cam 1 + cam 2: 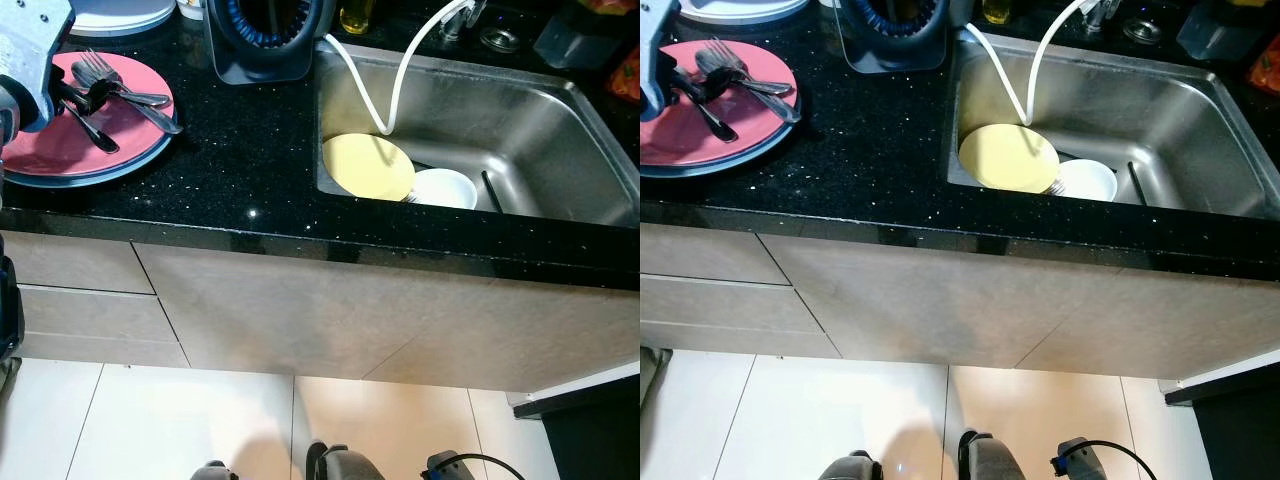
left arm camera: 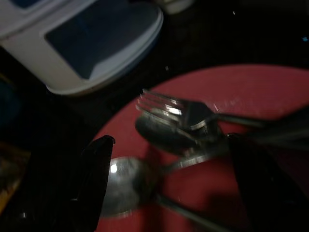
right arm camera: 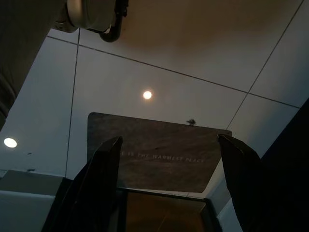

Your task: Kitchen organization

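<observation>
Floor (image 1: pixel 180 420) lies below the counter (image 1: pixel 240 170); left gripper (image 2: pixel 169 193), jaws wide apart, holding nothing, hovers over cutlery (image 1: pixel 125 95) on the plate (image 1: pixel 60 145); right gripper (image 3: pixel 169 188) hangs, jaws apart.

My two head cameras look down from high up at the black counter (image 1: pixel 230 170), the sink (image 1: pixel 560 130) and the floor (image 1: pixel 150 420) below. Both show the same scene, just slid a little sideways. My left wrist camera sits very close over the pink plate (image 2: pixel 270 92) that shows at the far left of the head views. My right wrist camera points down at the tiled floor and a dark mat (image 3: pixel 159 150).
</observation>
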Controlling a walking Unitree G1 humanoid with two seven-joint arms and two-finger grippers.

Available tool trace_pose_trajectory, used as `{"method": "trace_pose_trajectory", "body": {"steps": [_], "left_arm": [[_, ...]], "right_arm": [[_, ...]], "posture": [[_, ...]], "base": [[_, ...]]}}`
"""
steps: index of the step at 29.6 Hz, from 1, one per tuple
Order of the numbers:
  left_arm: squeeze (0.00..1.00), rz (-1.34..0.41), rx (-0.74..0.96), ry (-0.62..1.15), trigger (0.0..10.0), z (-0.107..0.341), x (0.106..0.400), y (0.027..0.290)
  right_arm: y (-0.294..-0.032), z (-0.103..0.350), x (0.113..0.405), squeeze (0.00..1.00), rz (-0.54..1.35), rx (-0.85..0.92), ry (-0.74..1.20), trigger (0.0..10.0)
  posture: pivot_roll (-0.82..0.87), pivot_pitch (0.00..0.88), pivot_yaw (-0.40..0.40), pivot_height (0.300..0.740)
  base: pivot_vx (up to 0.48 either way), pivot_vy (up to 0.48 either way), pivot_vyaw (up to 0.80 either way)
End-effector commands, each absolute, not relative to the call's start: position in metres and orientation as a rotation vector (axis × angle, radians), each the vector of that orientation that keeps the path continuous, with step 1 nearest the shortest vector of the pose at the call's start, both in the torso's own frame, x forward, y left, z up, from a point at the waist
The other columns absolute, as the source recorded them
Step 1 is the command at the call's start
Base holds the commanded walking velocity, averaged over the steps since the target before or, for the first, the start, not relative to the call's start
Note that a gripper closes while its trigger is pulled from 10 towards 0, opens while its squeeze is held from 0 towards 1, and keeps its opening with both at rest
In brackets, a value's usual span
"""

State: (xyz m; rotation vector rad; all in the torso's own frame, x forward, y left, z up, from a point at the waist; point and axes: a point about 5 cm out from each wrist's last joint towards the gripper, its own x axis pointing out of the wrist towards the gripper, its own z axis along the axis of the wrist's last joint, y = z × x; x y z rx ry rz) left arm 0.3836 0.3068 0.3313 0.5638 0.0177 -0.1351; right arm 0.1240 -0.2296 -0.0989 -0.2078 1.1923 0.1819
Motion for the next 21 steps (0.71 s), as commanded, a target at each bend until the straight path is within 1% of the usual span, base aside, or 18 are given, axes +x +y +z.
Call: {"method": "trace_pose_trajectory", "body": {"steps": [1, 2, 10, 11, 13, 20, 21], "left_arm": [[0.00, -0.138, 0.553, 0.265, 10.0, 0.289, 0.377, 0.325], [0.00, -0.174, 0.536, 0.296, 10.0, 0.290, 0.375, 0.325], [0.00, -0.239, 0.544, 0.353, 10.0, 0.289, 0.373, 0.324], [0.00, -0.328, 0.558, 0.403, 10.0, 0.288, 0.370, 0.322], [0.00, -0.350, 0.563, 0.416, 10.0, 0.289, 0.369, 0.322], [0.00, -0.410, 0.556, 0.392, 10.0, 0.297, 0.368, 0.318], [0.00, -0.481, 0.524, 0.360, 10.0, 0.306, 0.368, 0.311]], "right_arm": [[-0.234, -0.101, 0.113, 0.00, 0.159, -0.202, 1.224, 10.0], [-0.234, -0.101, 0.114, 0.00, 0.160, -0.204, 1.222, 10.0], [-0.232, -0.101, 0.115, 0.00, 0.162, -0.205, 1.221, 10.0], [-0.232, -0.101, 0.115, 0.00, 0.161, -0.206, 1.221, 10.0], [-0.232, -0.101, 0.115, 0.00, 0.160, -0.208, 1.221, 10.0], [-0.232, -0.101, 0.115, 0.00, 0.159, -0.213, 1.222, 10.0], [-0.232, -0.102, 0.115, 0.00, 0.159, -0.216, 1.222, 10.0]], "posture": [[-0.01, 0.202, -0.105, 0.740], [0.00, 0.203, -0.105, 0.740], [0.00, 0.201, -0.103, 0.740], [0.00, 0.201, -0.105, 0.740], [0.00, 0.201, -0.105, 0.740], [0.01, 0.200, -0.104, 0.740], [0.01, 0.199, -0.103, 0.740]], "base": [[0.000, 0.000, 0.00], [0.000, 0.000, 0.00], [0.000, 0.000, 0.00], [0.000, 0.000, 0.00], [0.000, 0.000, 0.00], [0.000, 0.000, 0.00], [0.000, 0.000, 0.00]]}}
